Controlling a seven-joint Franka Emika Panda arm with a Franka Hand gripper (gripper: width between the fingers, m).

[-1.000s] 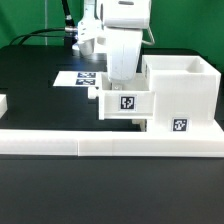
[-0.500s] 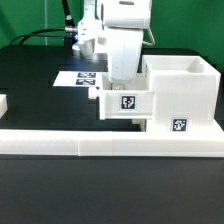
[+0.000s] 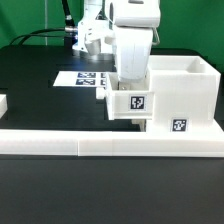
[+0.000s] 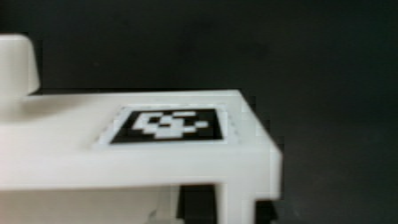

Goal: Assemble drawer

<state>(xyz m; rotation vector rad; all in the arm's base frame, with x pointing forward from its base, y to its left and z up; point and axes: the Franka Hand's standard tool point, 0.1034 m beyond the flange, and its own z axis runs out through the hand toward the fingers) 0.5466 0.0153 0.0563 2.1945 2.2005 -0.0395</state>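
Drawer tray box of white plastic (image 3: 131,103), seemingly held by the gripper (image 3: 130,88) (jaw state cannot be told), could jam against the tall white housing (image 3: 182,95) if tilted.

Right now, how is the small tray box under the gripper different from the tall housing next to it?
The tray box is smaller and lower; the housing is taller and wider. The arm hangs directly over the tray box, hiding its top, while the housing shows an open top. The tray box lies toward the exterior view's left of the housing. Both are white plastic with a black-and-white tag.
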